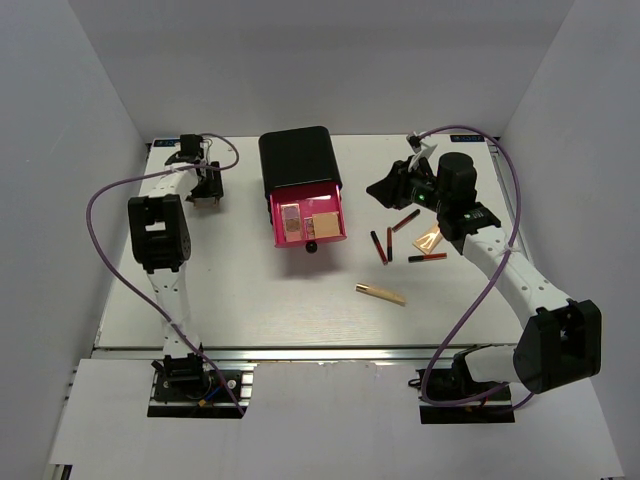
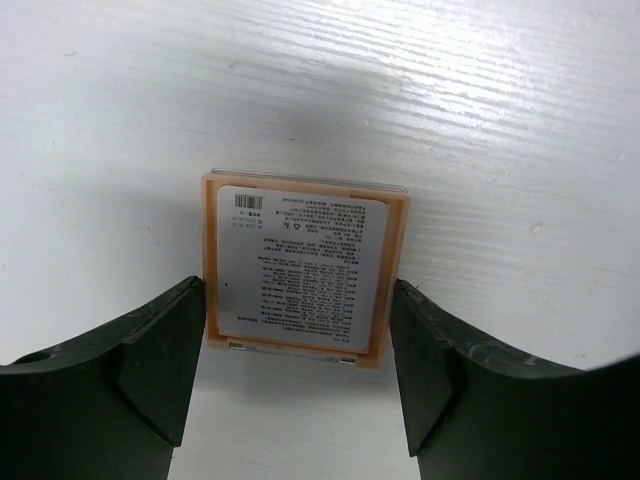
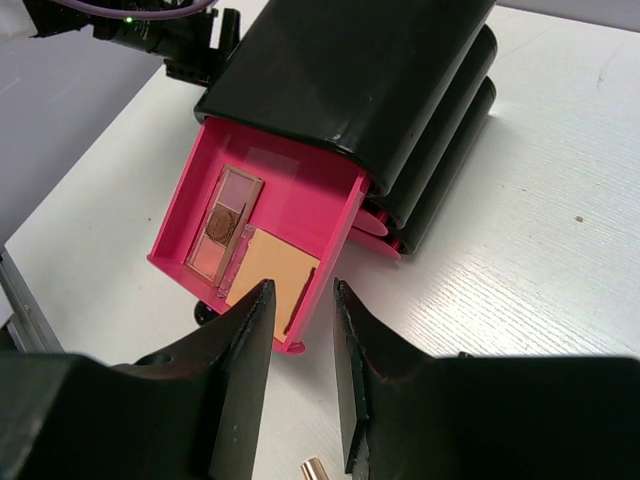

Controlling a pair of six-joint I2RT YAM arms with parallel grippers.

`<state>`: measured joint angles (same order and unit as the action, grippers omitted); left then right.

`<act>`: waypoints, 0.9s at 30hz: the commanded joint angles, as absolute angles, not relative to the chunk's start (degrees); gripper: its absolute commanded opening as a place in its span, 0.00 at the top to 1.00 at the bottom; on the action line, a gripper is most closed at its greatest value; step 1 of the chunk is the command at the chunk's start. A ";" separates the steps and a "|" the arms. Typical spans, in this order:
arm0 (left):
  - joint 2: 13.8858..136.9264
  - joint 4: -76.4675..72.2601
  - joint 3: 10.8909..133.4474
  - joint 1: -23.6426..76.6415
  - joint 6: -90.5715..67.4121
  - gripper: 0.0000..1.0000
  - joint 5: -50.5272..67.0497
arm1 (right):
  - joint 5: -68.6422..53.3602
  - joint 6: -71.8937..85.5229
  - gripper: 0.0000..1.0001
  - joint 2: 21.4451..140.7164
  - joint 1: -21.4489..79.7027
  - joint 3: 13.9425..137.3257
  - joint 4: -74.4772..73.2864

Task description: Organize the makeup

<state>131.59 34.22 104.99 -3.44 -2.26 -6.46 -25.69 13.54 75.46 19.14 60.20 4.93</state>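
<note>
My gripper (image 3: 302, 300) has its jaws slightly apart with nothing between them. Just beyond the tips sits the pink drawer (image 3: 185, 215), pulled out of the black box (image 3: 360, 70). It holds a palette (image 3: 225, 225) beside a peach compact (image 3: 272, 268). A gold stick (image 3: 318, 468) shows between my fingers.

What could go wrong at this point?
The compact is gripped between the left tool's fingers, which may slip off its thin edges. The pink drawer already holds a palette and another compact; a third may catch the rim. The right tool hovers by that drawer, risking a bump.
</note>
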 commanded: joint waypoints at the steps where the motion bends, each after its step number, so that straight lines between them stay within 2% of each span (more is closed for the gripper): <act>1: 129.84 34.82 98.45 -3.78 -11.31 0.66 -0.09 | -26.72 13.45 0.64 73.39 18.90 61.09 8.35; 7: 118.50 30.95 94.04 -3.87 -25.47 0.66 9.04 | -26.98 11.43 0.63 72.16 18.81 59.94 8.26; 11: 99.38 22.61 77.75 -2.55 -31.54 0.69 12.57 | -27.07 11.07 0.63 72.16 18.81 59.33 8.44; 18: 74.58 21.71 62.95 -0.18 -35.06 0.70 14.59 | -28.21 11.34 0.63 73.91 18.81 60.11 8.79; 22: 65.68 19.95 58.98 10.94 -40.14 0.69 13.28 | -28.30 10.81 0.64 75.14 18.90 61.34 8.61; 27: 65.73 18.02 57.92 24.41 -47.02 0.69 2.85 | -27.86 10.02 0.64 75.67 18.90 62.31 8.44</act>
<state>64.05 19.25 59.09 19.70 -41.56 9.43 -27.40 11.31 75.68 19.14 59.83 6.17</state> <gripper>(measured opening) 0.769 0.364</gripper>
